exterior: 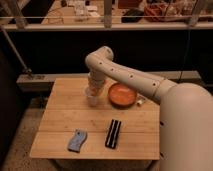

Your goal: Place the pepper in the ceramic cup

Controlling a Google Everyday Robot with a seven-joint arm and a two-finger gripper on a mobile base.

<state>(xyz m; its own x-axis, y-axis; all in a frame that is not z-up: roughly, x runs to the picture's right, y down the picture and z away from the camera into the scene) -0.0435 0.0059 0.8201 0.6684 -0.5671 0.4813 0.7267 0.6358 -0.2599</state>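
The ceramic cup is small and whitish and stands upright on the wooden table, left of the orange plate. My gripper hangs straight down at the end of the white arm, directly over the cup's rim and touching or nearly touching it. The pepper is not visible; it is hidden by the gripper or the cup, and I cannot tell which.
A round orange plate sits just right of the cup, with a small white object at its right edge. A black elongated object and a blue-grey object lie near the table's front. A light grey railing runs behind the table.
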